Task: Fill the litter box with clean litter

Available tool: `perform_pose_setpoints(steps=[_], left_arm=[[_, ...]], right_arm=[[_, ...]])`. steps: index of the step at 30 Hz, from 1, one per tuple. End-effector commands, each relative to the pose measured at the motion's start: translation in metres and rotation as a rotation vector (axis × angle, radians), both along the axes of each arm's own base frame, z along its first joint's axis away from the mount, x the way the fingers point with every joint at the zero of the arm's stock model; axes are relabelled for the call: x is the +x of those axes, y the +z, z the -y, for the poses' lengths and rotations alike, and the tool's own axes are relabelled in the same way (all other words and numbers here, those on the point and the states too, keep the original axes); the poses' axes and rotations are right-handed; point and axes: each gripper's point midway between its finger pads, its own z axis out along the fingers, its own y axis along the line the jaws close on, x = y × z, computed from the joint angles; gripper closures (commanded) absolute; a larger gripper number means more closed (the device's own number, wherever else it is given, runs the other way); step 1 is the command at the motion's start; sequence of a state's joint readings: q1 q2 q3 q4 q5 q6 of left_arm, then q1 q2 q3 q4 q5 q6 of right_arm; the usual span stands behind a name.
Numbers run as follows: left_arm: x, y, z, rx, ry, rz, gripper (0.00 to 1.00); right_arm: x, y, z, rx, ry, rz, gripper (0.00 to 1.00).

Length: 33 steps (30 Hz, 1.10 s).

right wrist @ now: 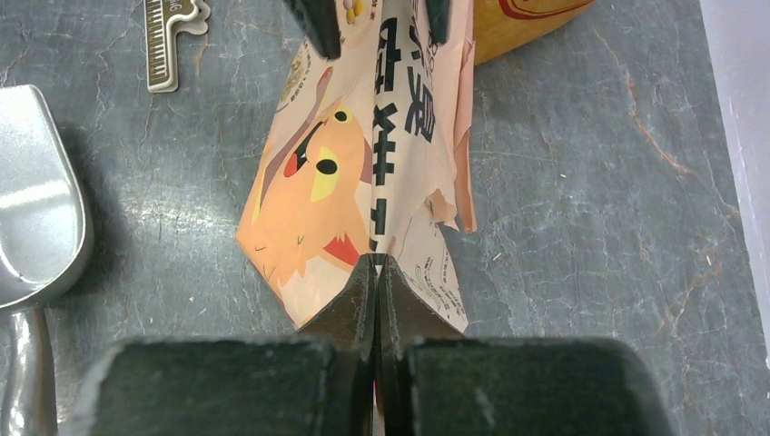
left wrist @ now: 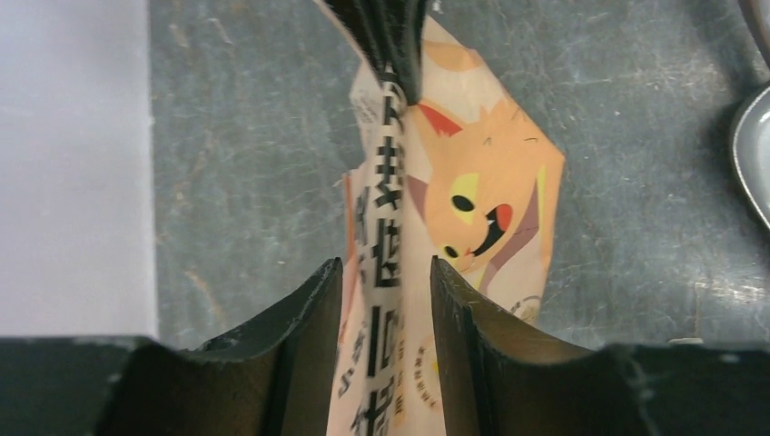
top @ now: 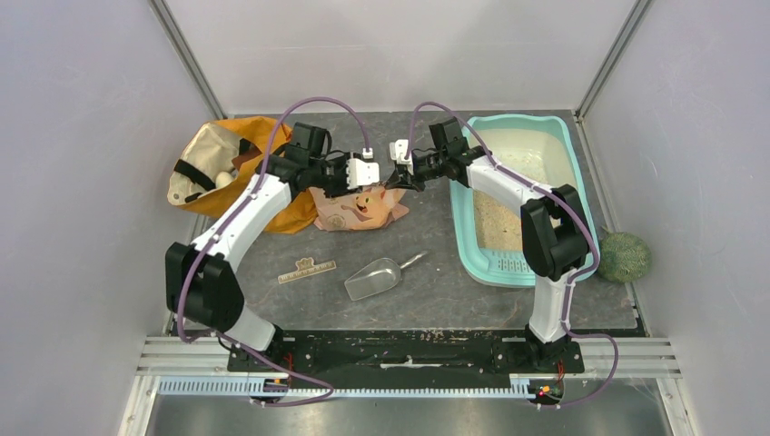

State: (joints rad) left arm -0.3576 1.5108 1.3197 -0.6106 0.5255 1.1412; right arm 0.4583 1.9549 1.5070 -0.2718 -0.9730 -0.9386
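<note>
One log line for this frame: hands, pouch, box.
left hand: open astride pouch | right hand: shut on pouch edge | litter box: some litter inside | scoop: on table

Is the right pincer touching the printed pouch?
Touching. The right wrist view shows the right pincer shut on an edge of the printed pouch, paper pinched between its jaws.

Bright, even overhead light is flooding the top view; walls (top: pixel 82 136) are washing out pale. Soft shadow is falling beside the scoop (right wrist: pixel 36 218). Wrist views: near fingers (left wrist: pixel 291 345) are blurring slightly at btm edge, pouch (left wrist: pixel 490 182) print is showing sharp & table (left wrist: pixel 717 291) scuffs are glinting.
</note>
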Motion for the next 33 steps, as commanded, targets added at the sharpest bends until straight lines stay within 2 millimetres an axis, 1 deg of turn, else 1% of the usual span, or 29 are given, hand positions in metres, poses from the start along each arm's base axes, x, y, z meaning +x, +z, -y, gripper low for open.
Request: perform_pose_setpoints(steps=[1,2,4,7,8,9,10,11,12,13,14,17,19,20,21,22,25,26,27,28,30,31,32,33], left_arm=[[-0.008,-0.016,0.004,-0.001,-0.004,-0.103,0.56],[-0.009,-0.020,0.000,0.006,0.000,-0.117,0.59],[-0.013,-0.025,-0.009,0.022,0.007,-0.147,0.83],[-0.012,-0.022,-0.018,0.016,0.023,-0.163,0.97],[-0.011,-0.021,-0.021,0.016,0.027,-0.158,0.98],[-0.009,-0.021,-0.023,0.016,0.030,-0.153,0.98],[-0.007,-0.020,-0.025,0.015,0.037,-0.147,0.98],[-0.005,-0.019,-0.025,0.011,0.038,-0.139,0.98],[-0.004,-0.018,-0.024,0.011,0.036,-0.132,0.98],[-0.003,-0.018,-0.024,0.008,0.036,-0.131,0.98],[-0.003,-0.016,-0.024,0.001,0.045,-0.128,0.97],[-0.006,-0.009,-0.026,-0.009,0.063,-0.123,0.85],[-0.014,-0.004,-0.028,-0.018,0.074,-0.117,0.80],[-0.018,-0.001,-0.030,-0.022,0.082,-0.113,0.74],[-0.021,-0.003,-0.032,-0.019,0.095,-0.115,0.68],[-0.022,-0.002,-0.035,-0.022,0.117,-0.107,0.65],[-0.024,-0.001,-0.042,-0.027,0.176,-0.089,0.60],[-0.025,-0.001,-0.043,-0.026,0.183,-0.087,0.58],[-0.026,-0.002,-0.045,-0.024,0.191,-0.086,0.56],[-0.025,-0.003,-0.047,-0.020,0.201,-0.084,0.56],[-0.022,-0.006,-0.049,-0.018,0.223,-0.077,0.55],[-0.019,-0.008,-0.049,-0.012,0.229,-0.077,0.56],[-0.016,-0.011,-0.051,0.001,0.237,-0.079,0.57],[-0.013,-0.014,-0.053,0.015,0.248,-0.083,0.60]], right_arm=[[0.013,0.032,0.000,0.046,-0.025,0.031,1.00],[0.013,0.033,0.001,0.044,-0.026,0.020,1.00],[0.012,0.036,0.005,0.039,-0.029,0.006,1.00],[0.013,0.034,0.011,0.020,-0.043,-0.012,1.00],[0.013,0.031,0.013,-0.001,-0.051,-0.024,0.97],[0.014,0.027,0.016,-0.022,-0.056,-0.040,0.84],[0.014,0.024,0.019,-0.040,-0.060,-0.061,0.79],[0.013,0.020,0.021,-0.056,-0.061,-0.083,0.80],[0.013,0.018,0.023,-0.069,-0.060,-0.092,0.90],[0.011,0.016,0.025,-0.079,-0.056,-0.102,0.97],[0.010,0.015,0.026,-0.082,-0.054,-0.108,1.00],[0.006,0.015,0.025,-0.074,-0.036,-0.117,1.00],[0.004,0.016,0.023,-0.069,-0.028,-0.121,1.00],[0.003,0.017,0.023,-0.069,-0.025,-0.126,1.00],[0.002,0.017,0.023,-0.069,-0.021,-0.128,1.00],[0.002,0.017,0.024,-0.072,-0.017,-0.125,0.97],[0.001,0.016,0.024,-0.078,-0.011,-0.117,0.67],[0.001,0.015,0.024,-0.080,-0.011,-0.115,0.63],[0.003,0.014,0.024,-0.085,-0.014,-0.116,0.63],[0.003,0.011,0.025,-0.092,-0.015,-0.119,0.65],[0.003,0.008,0.025,-0.103,-0.007,-0.124,0.75],[0.004,0.006,0.024,-0.108,-0.004,-0.121,0.86],[0.004,0.007,0.024,-0.111,-0.004,-0.118,0.95],[0.006,0.008,0.024,-0.112,-0.009,-0.114,1.00]])
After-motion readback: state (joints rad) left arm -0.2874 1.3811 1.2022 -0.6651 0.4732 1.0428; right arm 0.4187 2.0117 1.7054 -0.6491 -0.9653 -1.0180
